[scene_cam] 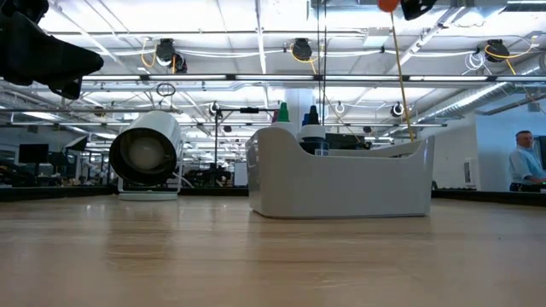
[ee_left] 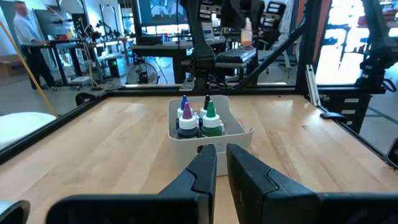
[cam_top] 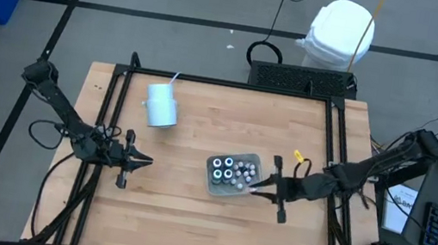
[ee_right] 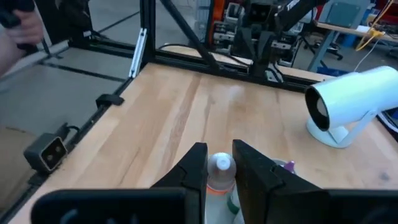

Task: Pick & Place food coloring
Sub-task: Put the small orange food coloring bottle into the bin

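Observation:
The food coloring bottles stand in a white rectangular tray (cam_top: 233,175) mid-table; purple, blue and green tips (ee_left: 198,115) show above its wall (scene_cam: 341,183). My right gripper (cam_top: 259,187) reaches level from the table's right, over the tray's right edge. It is shut on one orange-bodied, white-capped bottle (ee_right: 220,173). My left gripper (cam_top: 143,162) waits left of the tray, pointing at it, with its fingers (ee_left: 205,168) close together and nothing between them. My right gripper pinches the orange bottle between its two fingers, on the body just under the white cap (ee_right: 220,163). The fingers come level from the table's right. The bottle sits upright, its cap showing between the fingertips; its lower end shows past the fingers.
A white spotlight lamp stands on its base left of and beyond the tray, its mouth facing the low camera (scene_cam: 147,155). Black frame rails (cam_top: 112,107) border the table. Bare wood lies between the left gripper and the tray. A person (scene_cam: 522,162) stands far off.

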Robot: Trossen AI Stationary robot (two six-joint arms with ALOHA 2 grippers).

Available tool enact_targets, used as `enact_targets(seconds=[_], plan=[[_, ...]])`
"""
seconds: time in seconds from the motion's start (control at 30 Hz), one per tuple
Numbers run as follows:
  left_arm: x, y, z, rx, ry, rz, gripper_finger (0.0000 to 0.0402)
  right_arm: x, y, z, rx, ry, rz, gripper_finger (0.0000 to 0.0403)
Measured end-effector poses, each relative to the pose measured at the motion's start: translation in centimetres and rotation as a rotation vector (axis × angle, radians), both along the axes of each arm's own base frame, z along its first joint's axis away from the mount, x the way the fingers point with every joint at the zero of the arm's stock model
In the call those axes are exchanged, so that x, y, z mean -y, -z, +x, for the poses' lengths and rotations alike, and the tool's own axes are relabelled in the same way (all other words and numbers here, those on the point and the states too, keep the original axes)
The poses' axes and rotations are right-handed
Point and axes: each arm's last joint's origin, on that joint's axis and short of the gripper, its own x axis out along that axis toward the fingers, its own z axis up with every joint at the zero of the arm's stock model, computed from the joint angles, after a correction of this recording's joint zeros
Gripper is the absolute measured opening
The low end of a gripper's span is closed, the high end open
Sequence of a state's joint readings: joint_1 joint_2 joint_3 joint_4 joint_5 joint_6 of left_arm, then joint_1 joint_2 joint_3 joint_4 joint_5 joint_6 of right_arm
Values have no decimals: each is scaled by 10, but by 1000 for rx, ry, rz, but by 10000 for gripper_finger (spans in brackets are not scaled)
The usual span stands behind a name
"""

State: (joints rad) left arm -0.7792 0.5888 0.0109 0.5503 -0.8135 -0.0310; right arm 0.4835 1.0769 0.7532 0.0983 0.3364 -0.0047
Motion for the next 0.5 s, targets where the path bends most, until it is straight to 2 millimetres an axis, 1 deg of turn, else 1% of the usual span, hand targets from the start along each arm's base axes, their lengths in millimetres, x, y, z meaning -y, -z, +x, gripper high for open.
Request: enact_targets(seconds=[0.13, 0.33, 0.5], plan=[[0, 0, 0, 0, 0, 10, 47, 8, -10, -16, -10, 7, 16, 47], [0, 0, 0, 0, -7, 10, 47, 19, -18, -36, -18, -2, -16, 47], [-2, -1, 0, 10, -84, 2, 47, 25, -17, -48, -32, -2, -26, 47]])
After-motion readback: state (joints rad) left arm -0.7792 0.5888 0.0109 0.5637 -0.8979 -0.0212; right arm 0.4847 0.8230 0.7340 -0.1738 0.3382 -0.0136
